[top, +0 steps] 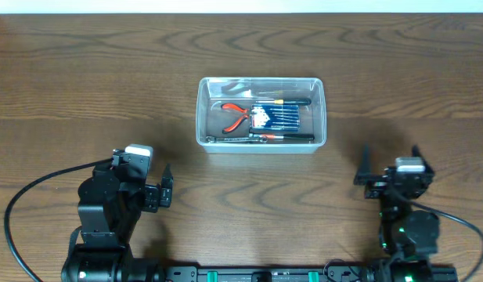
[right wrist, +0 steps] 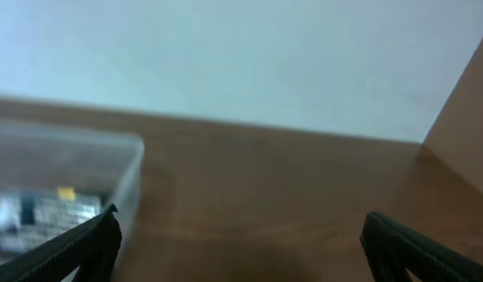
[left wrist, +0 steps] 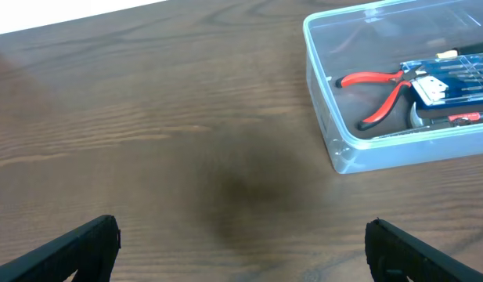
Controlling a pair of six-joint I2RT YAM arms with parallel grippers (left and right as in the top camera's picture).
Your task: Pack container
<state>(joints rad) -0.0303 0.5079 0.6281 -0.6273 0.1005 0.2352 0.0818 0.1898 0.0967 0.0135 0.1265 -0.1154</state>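
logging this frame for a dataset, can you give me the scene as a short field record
surface: wooden table
container: clear plastic bin, mid-table, open top
contents: red-handled pliers, blue tool pack, other tools hard to identify
left end effector: open, empty, near side, left of container
right end effector: open, empty, near side, right of container

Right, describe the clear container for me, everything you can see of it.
The container is a see-through plastic bin, rectangular with rounded corners and a thick rim, no lid on it. It sits upright and level on the wooden table, near the middle, long side across. Inside lie red-handled pliers, a blue pack of small tools and a long dark tool along the near wall. Nothing grips it.
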